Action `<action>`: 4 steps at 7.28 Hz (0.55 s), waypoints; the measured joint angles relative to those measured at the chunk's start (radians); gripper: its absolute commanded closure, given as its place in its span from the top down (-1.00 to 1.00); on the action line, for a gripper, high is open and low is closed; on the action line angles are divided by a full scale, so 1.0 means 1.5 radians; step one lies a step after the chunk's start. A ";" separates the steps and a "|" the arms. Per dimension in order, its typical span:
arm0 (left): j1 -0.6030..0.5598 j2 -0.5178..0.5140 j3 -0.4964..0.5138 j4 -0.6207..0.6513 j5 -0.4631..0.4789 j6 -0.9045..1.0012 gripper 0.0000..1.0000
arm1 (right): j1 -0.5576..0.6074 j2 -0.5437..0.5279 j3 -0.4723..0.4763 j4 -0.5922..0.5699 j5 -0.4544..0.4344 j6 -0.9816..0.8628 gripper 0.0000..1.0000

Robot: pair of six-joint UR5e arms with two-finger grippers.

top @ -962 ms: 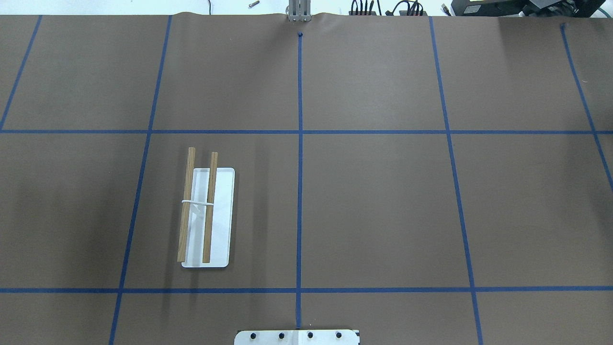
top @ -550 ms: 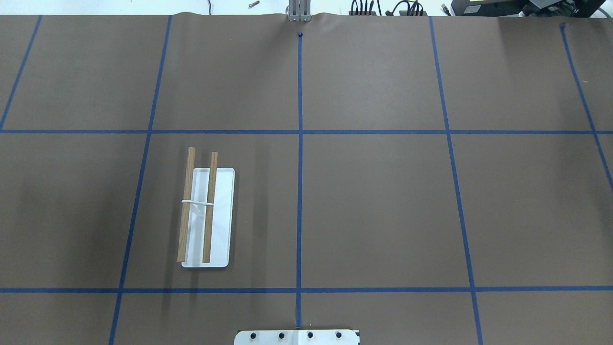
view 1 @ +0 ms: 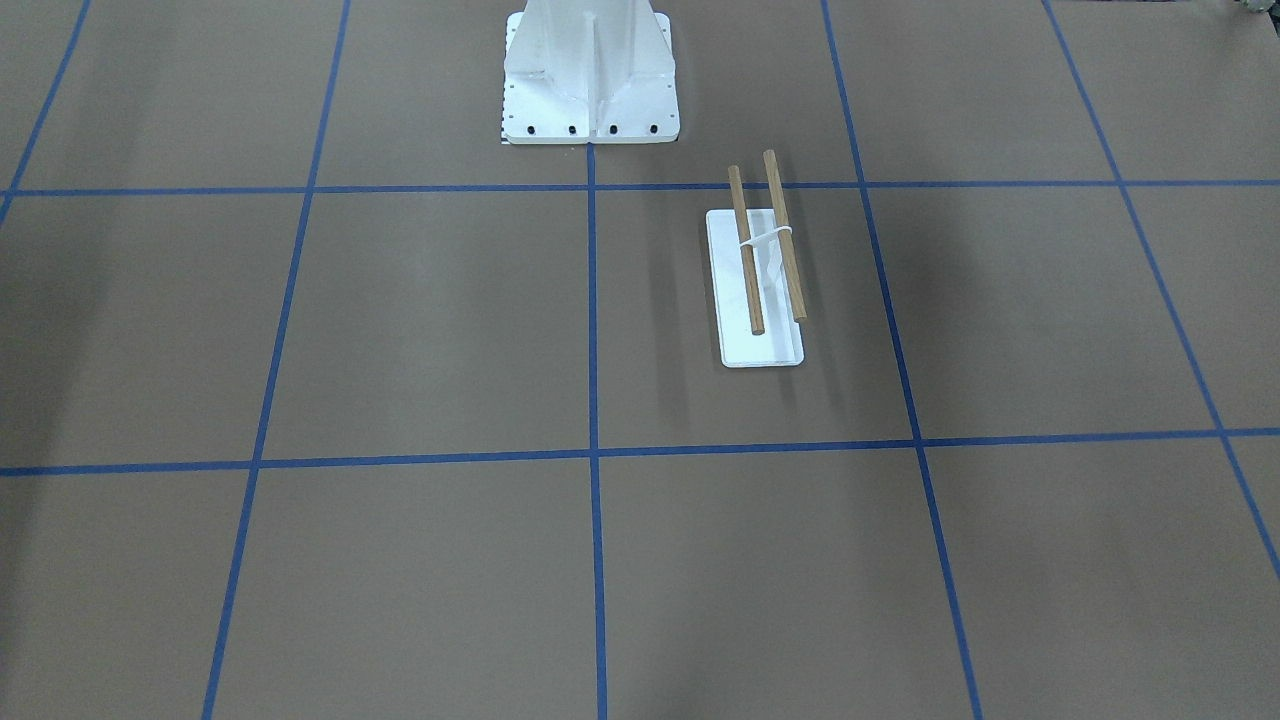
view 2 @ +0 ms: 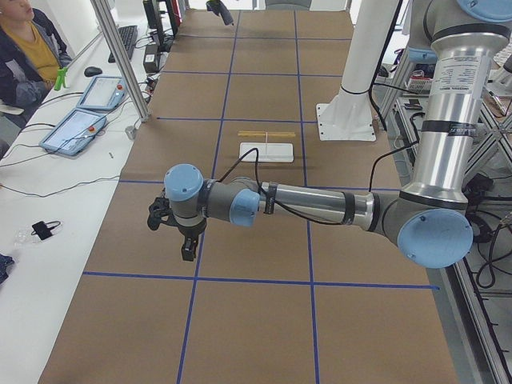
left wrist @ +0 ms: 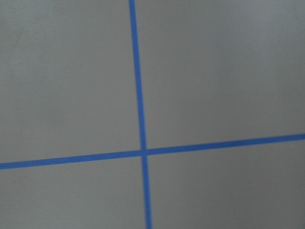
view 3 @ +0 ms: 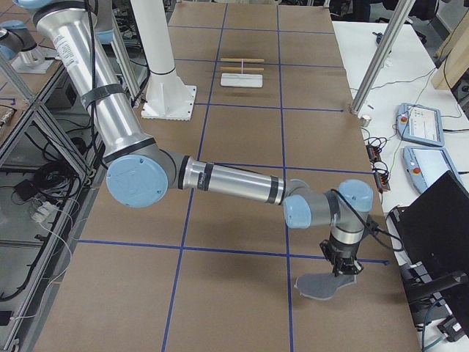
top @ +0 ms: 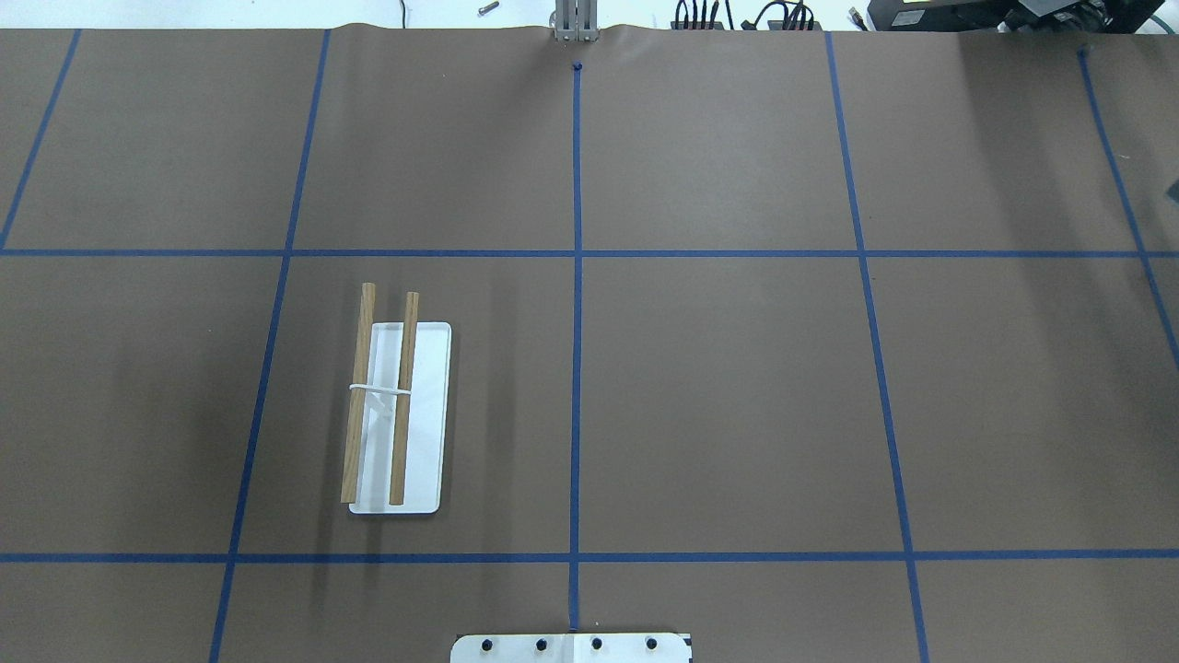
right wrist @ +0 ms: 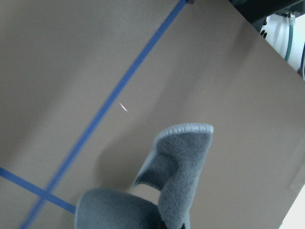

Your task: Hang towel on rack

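The rack (top: 396,414) has two wooden dowels over a flat white base and stands bare on the robot's left half; it also shows in the front view (view 1: 760,275). The dark grey towel (view 3: 326,284) hangs in the air over the table's far right end, bunched and lifted under my right gripper (view 3: 341,268). In the right wrist view the towel (right wrist: 178,176) rises folded toward the camera, and no fingers show. My left gripper (view 2: 187,250) hangs over bare table near the left end, far from the rack. I cannot tell whether my left gripper is open or shut; my right gripper is shut on the towel.
The white bolted pedestal (view 1: 590,90) stands at the robot's side behind the rack. A seated person (view 2: 20,48) and tablets (view 2: 76,128) are across the table from the robot. A laptop (view 3: 440,227) and pendants (view 3: 421,125) sit off the right end.
A small dark sliver has appeared at the right edge of the overhead view. The rack has not moved.
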 measured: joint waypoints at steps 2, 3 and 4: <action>0.066 -0.042 0.000 -0.100 -0.036 -0.240 0.97 | -0.095 -0.003 0.193 -0.104 0.047 0.305 -1.00; 0.097 -0.070 0.002 -0.142 -0.039 -0.362 0.95 | -0.156 0.009 0.264 -0.118 0.051 0.463 -1.00; 0.125 -0.105 0.002 -0.166 -0.041 -0.475 0.95 | -0.213 0.036 0.310 -0.122 0.050 0.606 -1.00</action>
